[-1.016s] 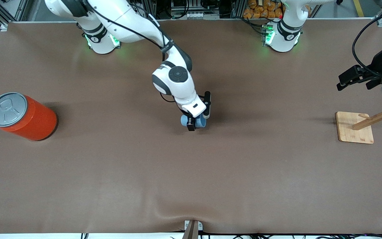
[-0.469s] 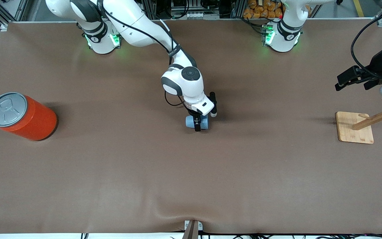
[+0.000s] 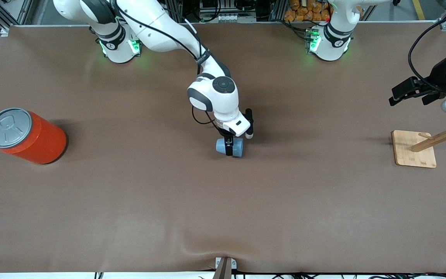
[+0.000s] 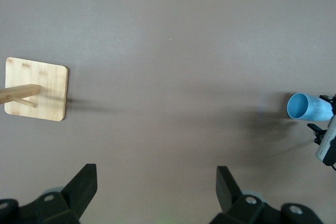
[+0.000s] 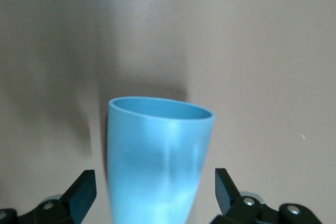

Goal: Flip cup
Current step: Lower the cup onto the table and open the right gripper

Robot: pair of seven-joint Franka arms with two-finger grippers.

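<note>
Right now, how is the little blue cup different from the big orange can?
The cup is much smaller than the orange can. The cup is light blue and open at one end; the can is orange with a grey pull-tab lid. The cup lies sideways by the open right gripper at mid-table; the can stands alone at the right arm's end. Both are round. The left gripper waits open above the wooden stand.

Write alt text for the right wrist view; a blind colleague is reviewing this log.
A small light-blue tapered plastic cup fills the middle of the view, its open mouth facing the top of the picture, above the brown table. The right claw has one dark fingertip on either side of it.
</note>
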